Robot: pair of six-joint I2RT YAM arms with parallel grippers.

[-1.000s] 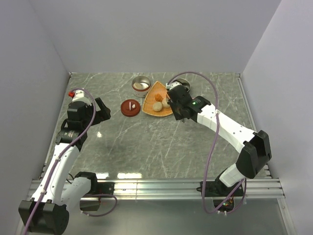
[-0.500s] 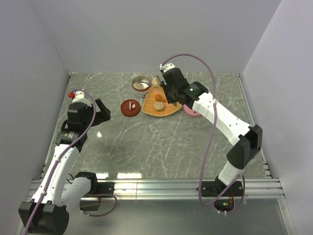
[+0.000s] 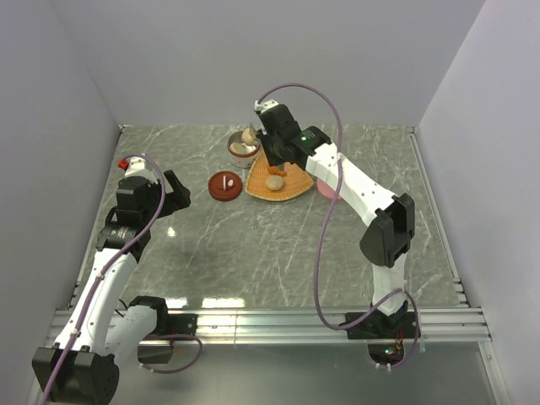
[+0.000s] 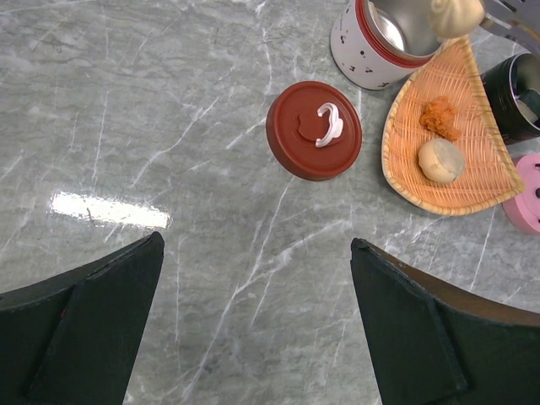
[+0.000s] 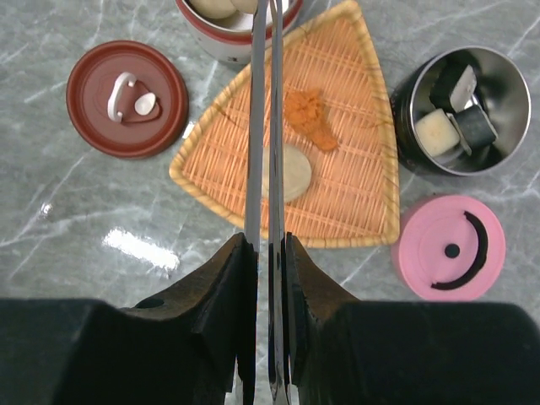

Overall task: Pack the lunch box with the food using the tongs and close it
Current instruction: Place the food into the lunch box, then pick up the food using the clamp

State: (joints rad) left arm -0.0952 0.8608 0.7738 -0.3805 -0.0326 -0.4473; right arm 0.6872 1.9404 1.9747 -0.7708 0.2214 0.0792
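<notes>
My right gripper is shut on the silver tongs, which point toward the back of the table. The tongs pinch a pale beige lump just above the white, red-rimmed lunch box container; in the left wrist view that lump hangs over the container's rim. More beige pieces lie inside the container. An orange piece and a beige lump lie on the orange woven tray. My left gripper hovers open and holds nothing, left of the red lid.
A steel container holding rice rolls with black bands stands right of the tray. A pink lid lies in front of that container. The red lid lies left of the tray. Grey walls enclose the back and sides.
My right arm swung from the tray's right side to the back left, lifting a beige lump off the tray in the tongs and carrying it over the white container. The left arm stayed still.
</notes>
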